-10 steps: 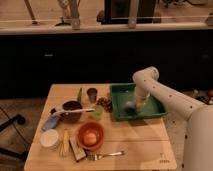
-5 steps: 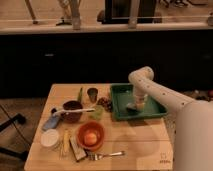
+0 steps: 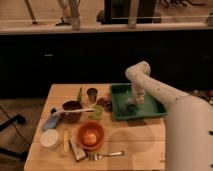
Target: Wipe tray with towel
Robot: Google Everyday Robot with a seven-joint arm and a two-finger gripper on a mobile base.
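Movement since a second ago is small: the arm's elbow has swung left, from the tray's right part toward its middle, and the gripper (image 3: pixel 134 101) now sits near the middle of the tray (image 3: pixel 155 107), while everything else on the bench (image 3: pixel 135 145) lies as before. One green tray stands on the bench's right half, its long side running left to right. One towel (image 3: pixel 136 100) shows as a pale patch on the tray floor under the gripper; its outline is hard to make out. Whether the jaws are clenched on it or released cannot be told. Left of the tray stand one small cup (image 3: pixel 92 94), one dark bowl (image 3: pixel 71 110) with a white-handled utensil (image 3: pixel 75 112) across it, one orange bowl (image 3: pixel 90 135) with a round orange thing inside, one white lidded tub (image 3: pixel 50 138), and one fork (image 3: pixel 106 155) near the front edge. One light blue object (image 3: pixel 50 123) lies at the left edge. The single arm (image 3: pixel 150 85) rises from the white body at lower right, bends at a rounded elbow above the tray's far rim, and drops its forearm almost straight down into the tray.
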